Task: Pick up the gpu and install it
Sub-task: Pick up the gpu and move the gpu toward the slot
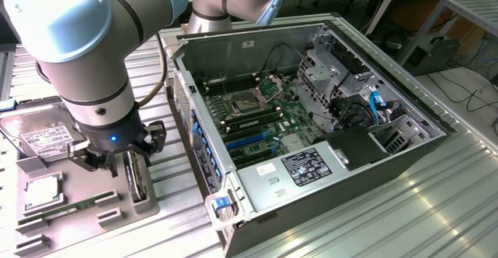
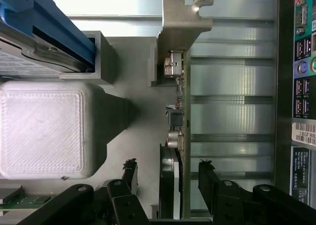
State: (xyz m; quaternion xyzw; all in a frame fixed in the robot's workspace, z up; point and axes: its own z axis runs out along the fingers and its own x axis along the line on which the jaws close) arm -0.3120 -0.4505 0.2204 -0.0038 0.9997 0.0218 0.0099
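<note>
Pincer (image 1: 125, 163) spread wide and pointing straight down from the arm (image 1: 86, 53). It sits low over the grey parts tray (image 1: 81, 182), at the tray's edge nearest the open computer case (image 1: 260, 182). We see nothing gripped.

The gpu (image 1: 137, 185) stands on its long edge in a slot along that same tray edge, directly beneath the pincer.

In the wrist view the pincer (image 2: 168, 174) straddles the gpu (image 2: 174, 121). The black fingertips (image 2: 131, 169) flank the dark card, one on each face. We make out a gap on both sides, narrower on the side facing the case. The jaws sit over the end of the card away from its bracket. The silver end bracket (image 2: 181, 27), with its hooked tab, is at the far end, well clear of the fingers. Small components and a connector line the card's upper edge between bracket and pincer.

Elsewhere on the tray, seen from the exterior view:
- A hard drive (image 1: 39, 136) with a white label stands upright at the far corner.
- A processor chip (image 1: 43, 191) sits in a square recess near the middle.
- A green memory stick (image 1: 70, 206) lies along the near edge.

In the wrist view a ribbed grey printed block (image 2: 44, 128) rises beside the gpu's slot.

Tray and case stand side by side on the slatted aluminium bench (image 1: 389, 211). The case lies with its motherboard (image 1: 257, 124) exposed.
</note>
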